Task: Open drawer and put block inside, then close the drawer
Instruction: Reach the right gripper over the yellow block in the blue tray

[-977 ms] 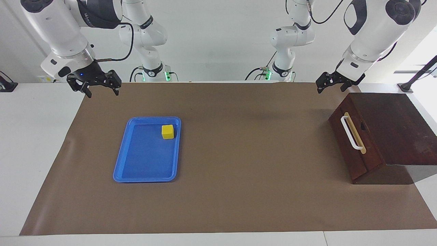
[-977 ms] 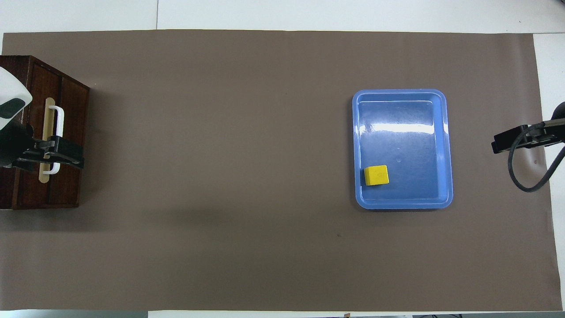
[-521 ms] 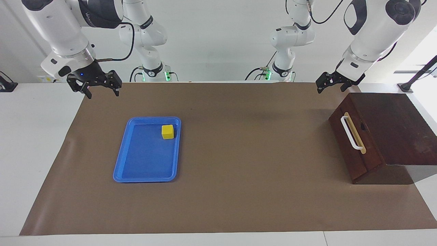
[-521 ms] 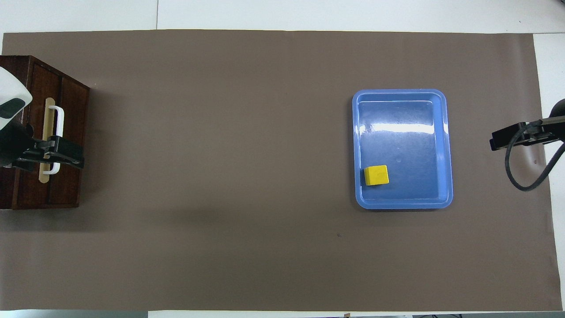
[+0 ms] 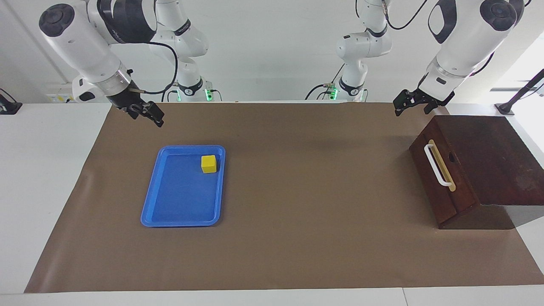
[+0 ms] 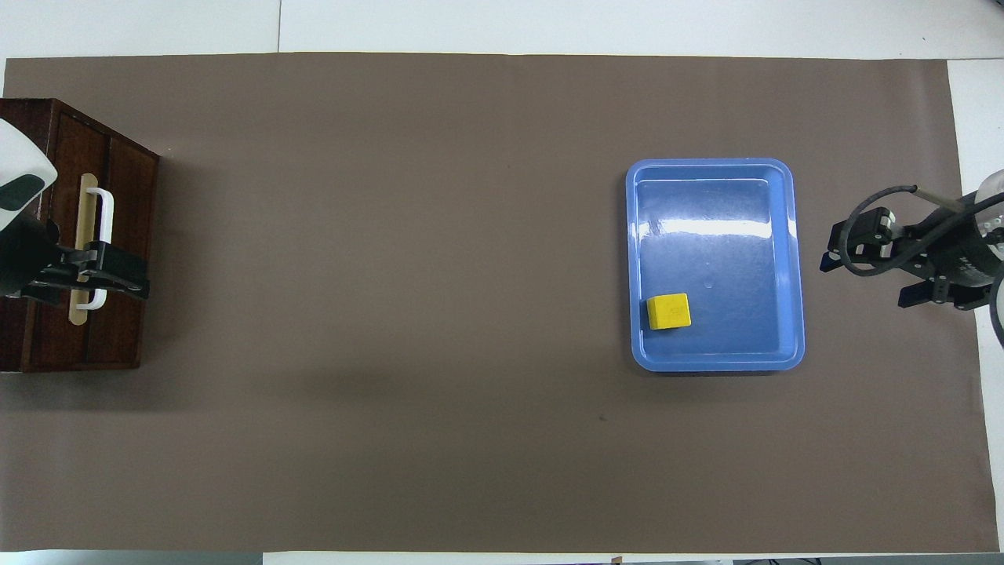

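Note:
The drawer (image 5: 442,178) (image 6: 118,235) is closed in its dark wooden box at the left arm's end of the table, with its white bar handle (image 5: 437,165) (image 6: 100,205) facing the table's middle. My left gripper (image 5: 411,111) (image 6: 145,278) hangs open in the air over the drawer front, clear of the handle. The yellow block (image 5: 208,164) (image 6: 669,311) lies in the blue tray (image 5: 178,222) (image 6: 714,362), in the corner nearest the robots and the table's middle. My right gripper (image 5: 151,117) (image 6: 867,282) is open and empty, over the mat beside the tray.
A brown mat (image 5: 306,178) covers most of the white table. The wooden box (image 5: 493,161) stands square on the mat's end. A wide stretch of bare mat lies between tray and box.
The right arm has swung in toward the tray and its gripper has turned. The left arm has hardly moved. Block, tray and drawer are where they were.

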Robot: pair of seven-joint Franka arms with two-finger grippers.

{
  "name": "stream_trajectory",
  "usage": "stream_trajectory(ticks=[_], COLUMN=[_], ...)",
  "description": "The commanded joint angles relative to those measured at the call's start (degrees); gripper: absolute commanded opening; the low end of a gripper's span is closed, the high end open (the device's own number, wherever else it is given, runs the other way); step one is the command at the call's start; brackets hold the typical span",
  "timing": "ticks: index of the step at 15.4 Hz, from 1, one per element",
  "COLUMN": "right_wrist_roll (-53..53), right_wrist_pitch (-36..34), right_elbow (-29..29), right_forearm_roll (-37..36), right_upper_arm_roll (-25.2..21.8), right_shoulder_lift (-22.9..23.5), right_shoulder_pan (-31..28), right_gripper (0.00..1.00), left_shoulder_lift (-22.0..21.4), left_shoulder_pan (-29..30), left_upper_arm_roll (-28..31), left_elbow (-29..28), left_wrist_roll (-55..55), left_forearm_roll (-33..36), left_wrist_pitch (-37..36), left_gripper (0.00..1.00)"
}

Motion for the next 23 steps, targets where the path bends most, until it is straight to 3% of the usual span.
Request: stream_trajectory(ticks=[1, 8, 11, 17, 23], right_wrist_roll=[14.36, 31.8, 32.87, 32.35, 25.94], right_wrist_pitch=[5.0, 14.67, 20.21, 21.45, 23.11], right_elbow=[-5.98, -16.01, -19.96, -21.29, -21.82], right_forearm_roll=[5.48, 20.33, 25.69, 35.8, 37.75], right_upper_arm_roll=[0.06, -0.03, -0.03, -0.03, 0.06], right_shoulder_lift=[-0.67, 2.4, 3.63, 9.95, 12.16], right_shoulder_pan=[0.0, -0.34, -0.26, -0.96, -0.96], right_gripper=[1.0, 1.0, 1.0, 1.0, 1.0], left_shoulder_lift=[-1.02, -1.02, -1.02, -1.02, -1.02], left_shoulder_pan=[0.3, 0.3, 0.3, 0.3, 0.3], left_upper_arm_roll=[0.16, 0.16, 0.16, 0.16, 0.16], left_elbow=[-0.88, -0.88, -0.88, -0.88, -0.88], left_wrist_roll=[0.39, 0.39, 0.39, 0.39, 0.39], left_forearm_roll=[-0.62, -0.62, -0.62, -0.62, -0.62], left_wrist_pitch=[0.71, 0.71, 0.79, 0.79, 0.71], left_gripper=[1.0, 1.0, 1.0, 1.0, 1.0])
